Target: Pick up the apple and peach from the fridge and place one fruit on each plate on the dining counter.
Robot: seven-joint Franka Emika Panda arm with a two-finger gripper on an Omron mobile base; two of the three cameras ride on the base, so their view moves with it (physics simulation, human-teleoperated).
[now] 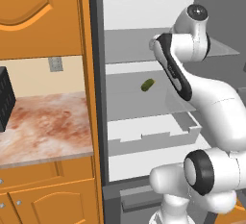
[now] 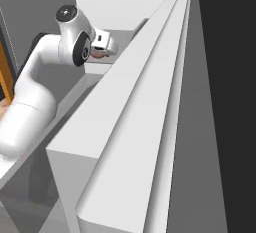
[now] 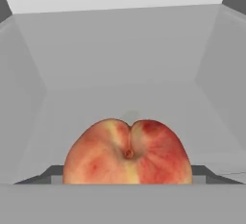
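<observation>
A red and yellow peach lies on a grey shelf inside the fridge, close up in the hand view. My gripper is shut on it, with a dark fingertip against each side. From the right base view, the hand reaches into the fridge at upper-shelf height, and a bit of the peach shows below it. In the left base view my arm hides the hand. The apple, the plates and the dining counter are out of view.
A small green item lies on the middle shelf, with a white drawer below it. The open fridge door stands close on the arm's right. A marbled counter with orange cupboards is to the left.
</observation>
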